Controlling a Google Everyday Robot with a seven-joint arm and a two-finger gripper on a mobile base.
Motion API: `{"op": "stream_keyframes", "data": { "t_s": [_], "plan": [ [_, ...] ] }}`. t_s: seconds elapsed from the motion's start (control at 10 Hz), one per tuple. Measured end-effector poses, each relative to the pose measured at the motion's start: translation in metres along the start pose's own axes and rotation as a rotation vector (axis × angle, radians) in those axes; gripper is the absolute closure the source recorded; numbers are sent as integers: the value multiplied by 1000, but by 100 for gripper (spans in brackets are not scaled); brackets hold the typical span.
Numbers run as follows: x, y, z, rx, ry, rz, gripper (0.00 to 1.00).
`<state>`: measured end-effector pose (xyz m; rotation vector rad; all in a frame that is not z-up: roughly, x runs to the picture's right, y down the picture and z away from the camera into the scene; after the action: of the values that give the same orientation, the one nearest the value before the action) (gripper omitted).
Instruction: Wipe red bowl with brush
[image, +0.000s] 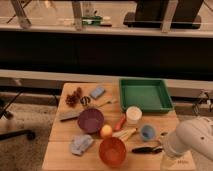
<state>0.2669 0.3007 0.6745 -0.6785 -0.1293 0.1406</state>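
Note:
The red bowl (112, 151) stands upright at the front middle of the wooden table (60, 132). To its right the slim black brush (146, 149) lies flat on the table, a short gap from the bowl's rim. My gripper (165, 145) is at the front right corner, at the end of the bulky white arm (194, 140), close to the brush's right end. It looks open, and nothing shows in it. The arm's body hides most of the fingers.
A dark purple bowl (91, 120) sits behind the red one, with a peach-coloured fruit (106, 131), a cream-yellow oblong thing (125, 134), a small blue cup (147, 132) and a white cup (133, 114) around it. A green tray (145, 94) fills the back right. A grey block (69, 115) and a bluish cloth (81, 144) lie left.

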Motion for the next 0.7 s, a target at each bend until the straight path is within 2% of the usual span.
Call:
{"op": "stream_keyframes", "data": {
  "t_s": [0.7],
  "plan": [
    [-7, 2, 13, 3, -3, -29, 20]
  ]
}}
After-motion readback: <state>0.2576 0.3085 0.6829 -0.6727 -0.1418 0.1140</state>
